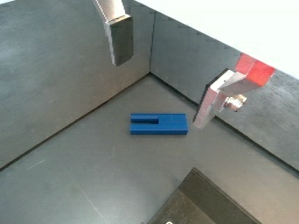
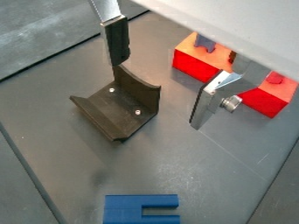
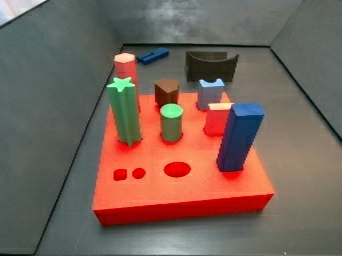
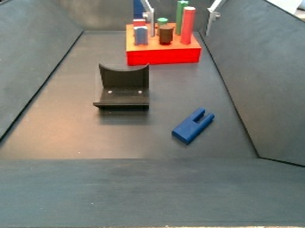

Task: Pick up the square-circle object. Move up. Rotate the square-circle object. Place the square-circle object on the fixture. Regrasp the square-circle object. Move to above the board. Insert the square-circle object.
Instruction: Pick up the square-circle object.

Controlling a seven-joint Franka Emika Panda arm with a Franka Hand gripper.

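The square-circle object (image 1: 158,125) is a blue oblong block lying flat on the grey floor, and it shows in both wrist views (image 2: 140,208) and both side views (image 4: 191,126) (image 3: 154,56). My gripper (image 1: 162,93) hangs well above the floor and apart from the block. It is open, with nothing between its fingers (image 2: 117,44). The dark fixture (image 2: 117,109) (image 4: 123,87) stands on the floor beside the block. Behind the fixture lies the red board (image 3: 174,185), also in a wrist view (image 2: 198,61). I can make out the gripper in only one of the side views.
Upright pegs fill the board: a green star post (image 3: 123,112), a green cylinder (image 3: 171,124), a brown peg (image 3: 166,94) and a tall blue square post (image 3: 239,137). Grey walls (image 1: 59,79) enclose the floor on all sides.
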